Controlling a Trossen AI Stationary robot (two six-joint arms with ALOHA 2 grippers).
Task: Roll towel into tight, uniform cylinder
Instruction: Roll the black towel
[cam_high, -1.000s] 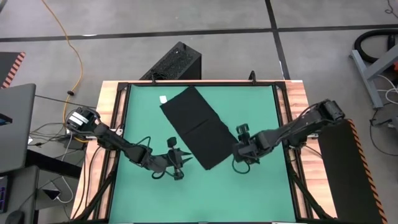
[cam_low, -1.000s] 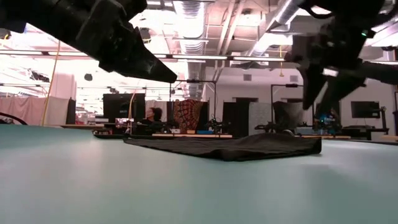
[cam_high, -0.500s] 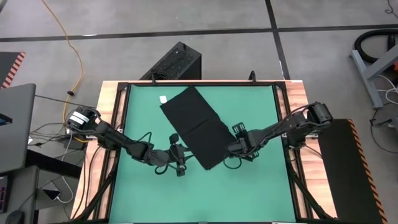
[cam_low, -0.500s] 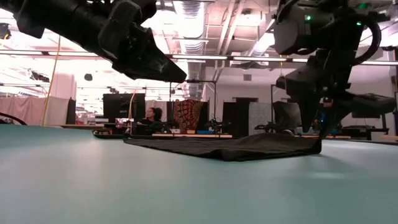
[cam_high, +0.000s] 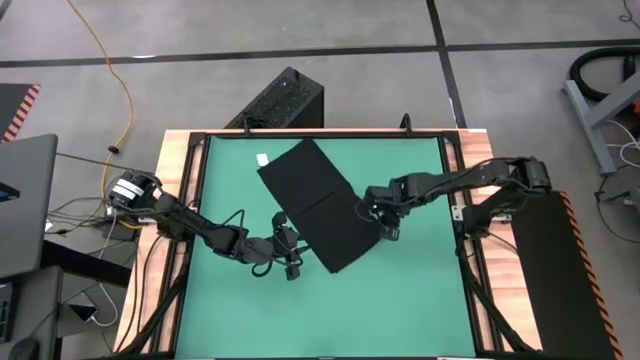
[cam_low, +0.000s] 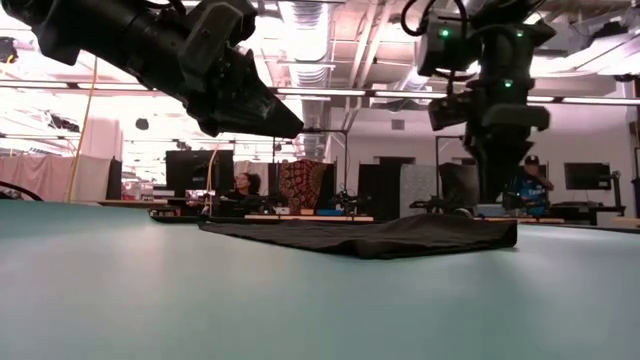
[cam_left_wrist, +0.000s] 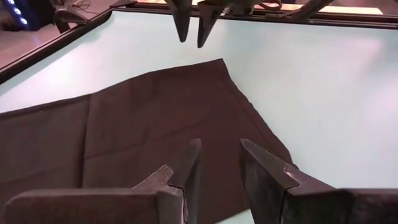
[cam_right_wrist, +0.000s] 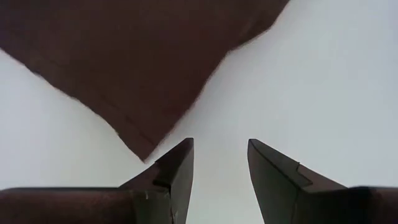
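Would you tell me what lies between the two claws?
The flat black cloth towel on the green mat; the high view shows left claw and right claw flanking it.

I can't read any text, label, brand, number or sign from my seat in any of these views. The small white tag (cam_high: 262, 159) at the edge of the towel (cam_high: 320, 203) shows only as a blank speck from above, with no lettering I can make out. The dark screens (cam_low: 588, 176) in the room behind the table show no words I can read either.
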